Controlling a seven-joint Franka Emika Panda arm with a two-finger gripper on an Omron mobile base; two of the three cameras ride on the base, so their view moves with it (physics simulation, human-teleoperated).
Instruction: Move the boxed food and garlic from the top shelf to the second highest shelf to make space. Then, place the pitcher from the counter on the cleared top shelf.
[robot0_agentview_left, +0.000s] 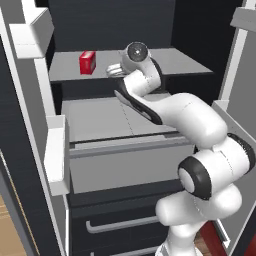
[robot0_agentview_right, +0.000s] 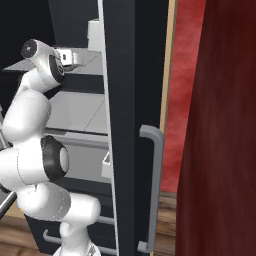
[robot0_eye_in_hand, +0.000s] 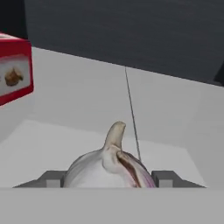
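Note:
The garlic (robot0_eye_in_hand: 109, 168), a whitish bulb with a pointed tip, sits between my two fingertips (robot0_eye_in_hand: 52, 178) and spans the gap from one to the other. My gripper (robot0_eye_in_hand: 108, 178) is shut on it, low over the top shelf (robot0_eye_in_hand: 175, 113). In the left base view my gripper (robot0_agentview_left: 113, 70) reaches onto the top shelf (robot0_agentview_left: 185, 62), to the right of the boxed food (robot0_agentview_left: 87, 62). That red carton (robot0_eye_in_hand: 13, 74) stands at the upper left of the hand view, apart from the garlic. The pitcher and the counter are out of view.
Below lies the wider second shelf (robot0_agentview_left: 100, 120), with a drawer front (robot0_agentview_left: 130, 165) under it. Door bins (robot0_agentview_left: 55, 150) line the open fridge door on the left. In the right base view the dark door edge with its grey handle (robot0_agentview_right: 155, 185) stands close beside the arm.

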